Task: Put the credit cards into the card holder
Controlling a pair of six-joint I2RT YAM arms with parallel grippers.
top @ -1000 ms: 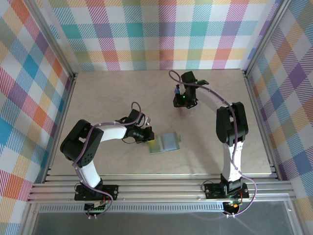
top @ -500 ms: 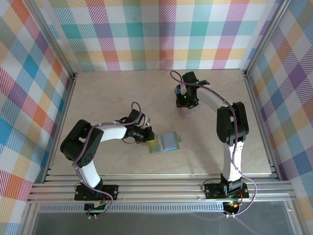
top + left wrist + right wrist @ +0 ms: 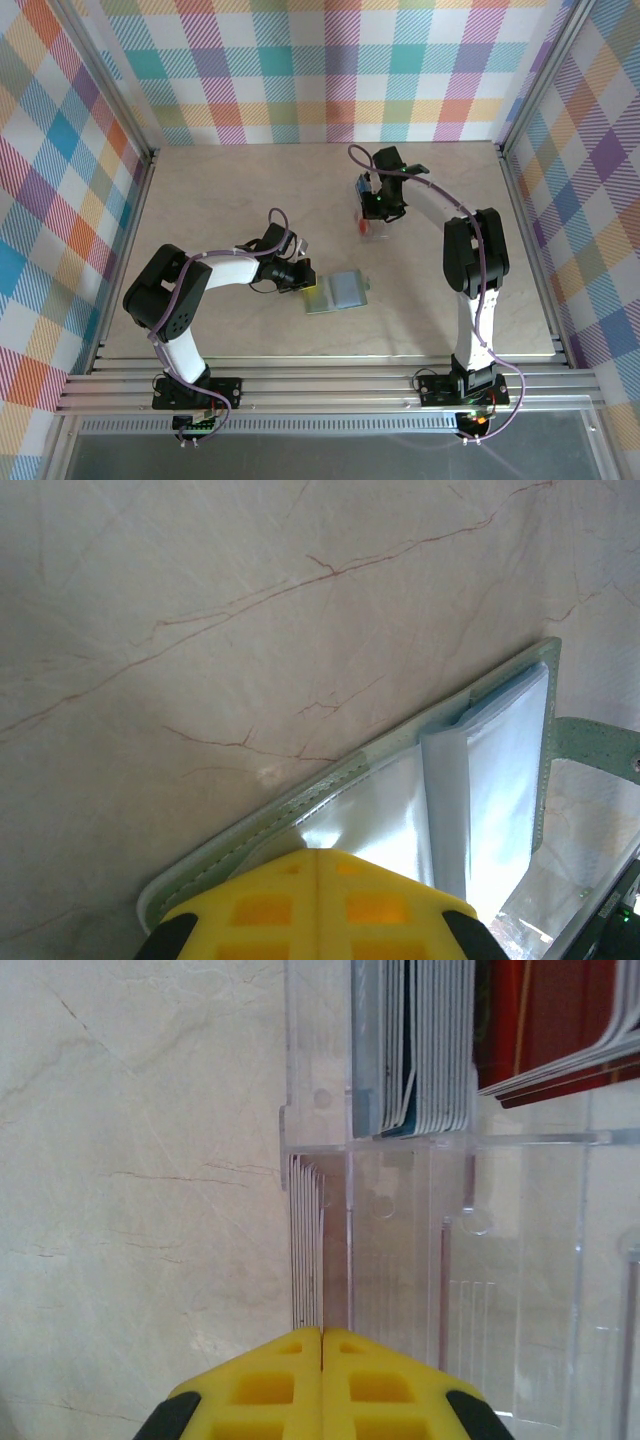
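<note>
The right gripper (image 3: 321, 1345) is seen clenched, fingertips together just behind a thin stack of pale credit cards (image 3: 306, 1245) stood on edge at the side of a clear plastic rack (image 3: 400, 1260); whether one is pinched cannot be told. The left gripper (image 3: 316, 865) is likewise clenched, empty, over the near edge of the opened sage-green card holder (image 3: 480, 770), laid on the marbled table (image 3: 200, 600) well apart from the rack

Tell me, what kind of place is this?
Probably a robot testing booth, not a home: a left arm and right arm bolted to a metal rail, a marble-look table, and plaid panels walling it in.
</note>
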